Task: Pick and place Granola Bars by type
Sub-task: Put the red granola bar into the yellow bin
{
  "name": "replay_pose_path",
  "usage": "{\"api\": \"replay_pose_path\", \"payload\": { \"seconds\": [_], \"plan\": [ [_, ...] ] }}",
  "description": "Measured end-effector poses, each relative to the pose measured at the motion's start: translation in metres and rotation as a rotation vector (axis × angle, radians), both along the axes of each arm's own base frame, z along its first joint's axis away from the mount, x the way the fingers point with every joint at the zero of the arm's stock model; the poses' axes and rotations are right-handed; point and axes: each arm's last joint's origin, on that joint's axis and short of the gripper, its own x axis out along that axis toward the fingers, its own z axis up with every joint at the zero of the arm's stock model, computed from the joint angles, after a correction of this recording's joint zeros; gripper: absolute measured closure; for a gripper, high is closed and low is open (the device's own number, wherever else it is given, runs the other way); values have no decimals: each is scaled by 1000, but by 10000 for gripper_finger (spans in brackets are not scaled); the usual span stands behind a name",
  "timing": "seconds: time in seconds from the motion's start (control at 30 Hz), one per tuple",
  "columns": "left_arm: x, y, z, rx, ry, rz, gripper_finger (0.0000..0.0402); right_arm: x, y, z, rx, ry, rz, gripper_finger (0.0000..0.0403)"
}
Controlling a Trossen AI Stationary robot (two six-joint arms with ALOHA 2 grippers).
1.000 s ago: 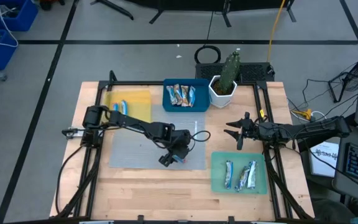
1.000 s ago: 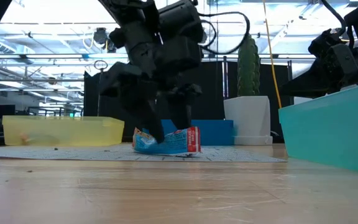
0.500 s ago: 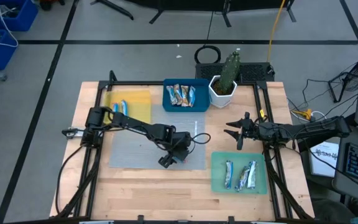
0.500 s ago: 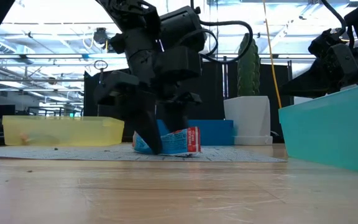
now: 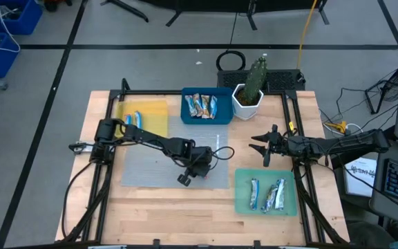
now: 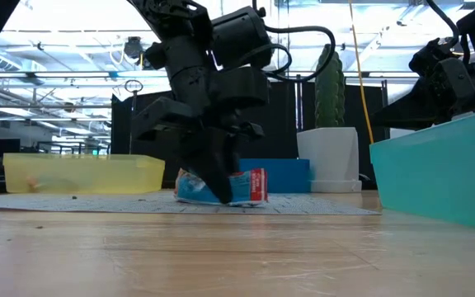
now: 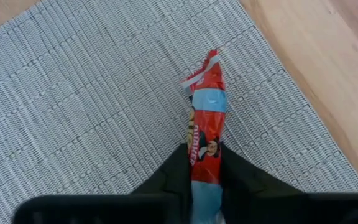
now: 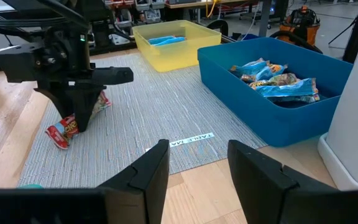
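A granola bar (image 7: 205, 124) in a red and blue wrapper lies on the grey mat (image 5: 144, 166), near the mat's near right corner. My left gripper (image 7: 205, 155) stands over it, slanting down, shut on it; the low view shows the same gripper (image 6: 221, 191) and bar (image 6: 246, 186). My right gripper (image 8: 197, 168) waits open at the table's right side (image 5: 264, 149), with nothing between its fingers. More bars lie in the yellow tray (image 5: 159, 124), the blue tray (image 5: 185, 97) and the green tray (image 5: 240, 181). My left gripper pinches the bar's two long sides (image 7: 205, 171) between its two fingers, near the bar's middle. The fingers come from above, slanting down, one on each side of the bar. The bar lies on the mat, one red end (image 7: 207, 68) free beyond the fingertips.
A white pot with a cactus (image 5: 249, 97) stands at the back, right of the blue tray. Bare wooden table (image 5: 178, 207) runs along the near edge. A black frame (image 5: 109, 138) borders the work area on both sides.
My left gripper has stayed over the bar and shut: its fingers stood wide apart on either side of the bar and have come together on it. The bar still lies on the mat.
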Motion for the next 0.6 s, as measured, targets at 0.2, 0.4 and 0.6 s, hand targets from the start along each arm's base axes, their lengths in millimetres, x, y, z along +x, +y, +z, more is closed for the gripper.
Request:
{"api": "replay_pose_path", "payload": {
  "seconds": [0.2,0.4,0.6],
  "plan": [
    [-3,2,14,-1,-16,52,388,0,0,0,0,0,0,245],
    [-19,21,66,54,-101,200,380,0,0,0,0,0,0,245],
    [-54,47,128,62,-187,388,387,0,0,0,0,0,0,245]
  ]
}}
